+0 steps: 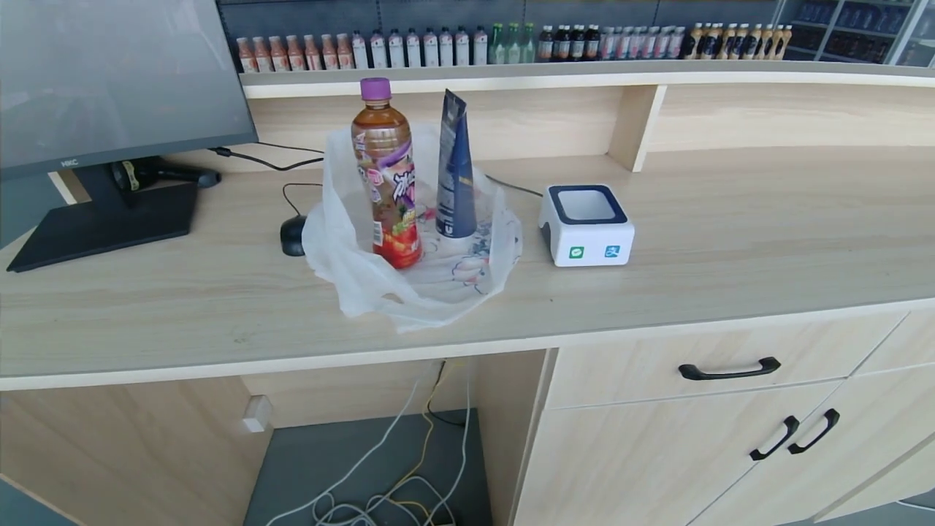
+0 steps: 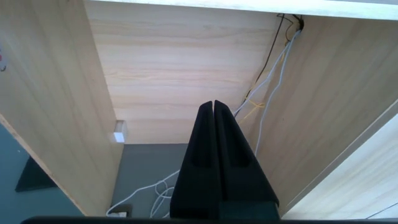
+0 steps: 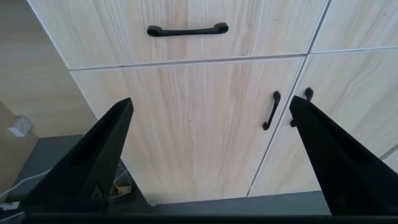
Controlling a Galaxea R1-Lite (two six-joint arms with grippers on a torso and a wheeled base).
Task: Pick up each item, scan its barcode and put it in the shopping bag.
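Since the bottle point(image 1: 386, 175) and blue pouch point(image 1: 456, 172) stand upright inside the shopping bag point(image 1: 343, 270), scanner point(image 1: 586, 225) just right of it, your arms look parked: left gripper point(image 2: 214, 106) closed empty, right gripper point(image 3: 211, 106) spread wide, both lower than the bag.

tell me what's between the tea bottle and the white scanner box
In the head view, the blue tube stands upright between the bottle and the scanner, inside the shopping bag.

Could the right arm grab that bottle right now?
Probably not directly: the right gripper sits low, facing the drawer, below the counter. Raised first, it should find the bottle clear above.
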